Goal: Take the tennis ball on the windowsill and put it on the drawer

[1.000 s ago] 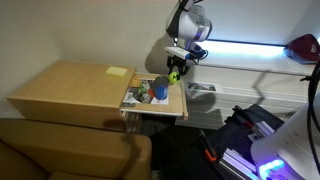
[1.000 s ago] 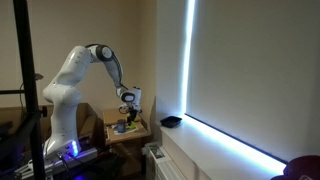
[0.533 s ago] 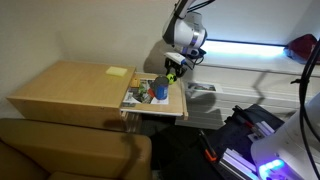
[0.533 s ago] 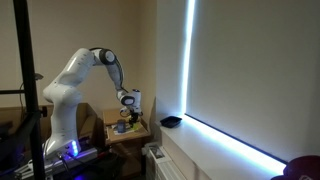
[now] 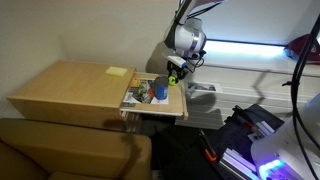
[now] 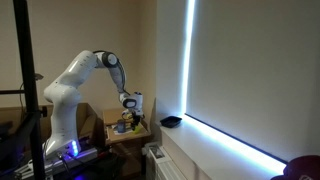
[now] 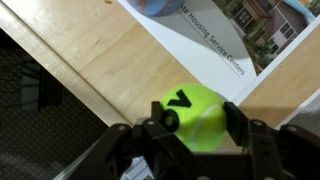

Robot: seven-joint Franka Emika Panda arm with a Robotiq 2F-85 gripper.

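I am gripping the tennis ball [image 7: 195,118] between my fingers [image 7: 240,128], which are pressing on its two flanks in the wrist view. My gripper [image 7: 196,125] is closed down only as far as the ball's width allows. A black mark is showing on the yellow-green felt, shaped like a tick or a slanted "V", and I am not making out a brand name from it.

Beneath the ball a white printed leaflet [image 7: 215,55] is lying on light wood. Along its edge I am reading "Housing Service Centers". The word before is cut off to "te". A photograph of houses is sitting at the leaflet's upper right.

In an exterior view the ball is showing as a bright spot at my fingertips, over the far corner of the drawer [image 5: 155,100]. I cannot tell whether it is touching the wood. The drawer is standing pulled out from the pale cabinet [image 5: 65,92] and is holding the leaflet and a blue cup, among colourful small items whose labels are too small to read. A yellow note [image 5: 118,71] is lying on the cabinet top, with any writing on it illegible.

The windowsill [image 5: 255,67] is running along under the glowing window [image 5: 250,45], well apart from the ball. A red object [image 5: 303,45] is sitting at its far end.
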